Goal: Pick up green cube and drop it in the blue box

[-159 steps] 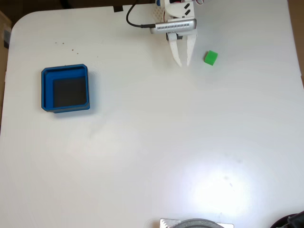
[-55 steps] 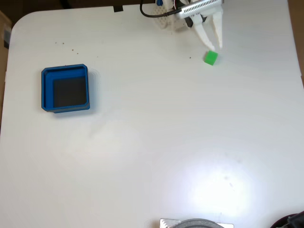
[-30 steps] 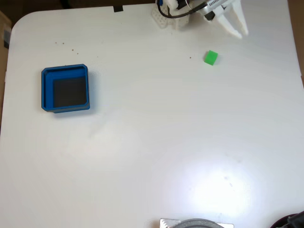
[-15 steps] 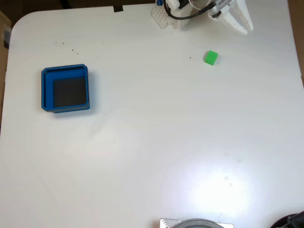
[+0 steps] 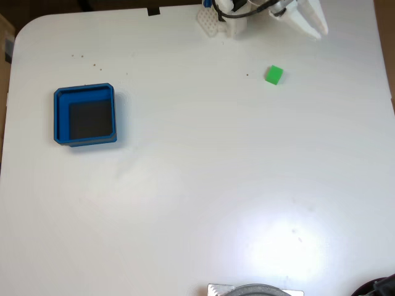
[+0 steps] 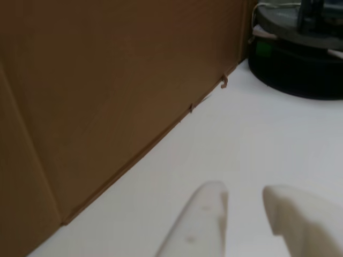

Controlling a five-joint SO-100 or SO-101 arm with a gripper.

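Green cube (image 5: 274, 75) on table, below-left of hand (image 5: 317, 29), apart; hand narrow gap, empty.

On the table (image 5: 203, 185), the blue box (image 5: 60, 115) sits at the left of the fixed view, well apart from the green cube (image 5: 274, 75) at upper right. The gripper (image 5: 316, 28) hangs near the top edge, above and right of the cube, apart from it. In the other view, the gripper (image 6: 244, 201) reaches up from the bottom edge over the table (image 6: 257, 139), with a cardboard wall (image 6: 107, 80) at left.
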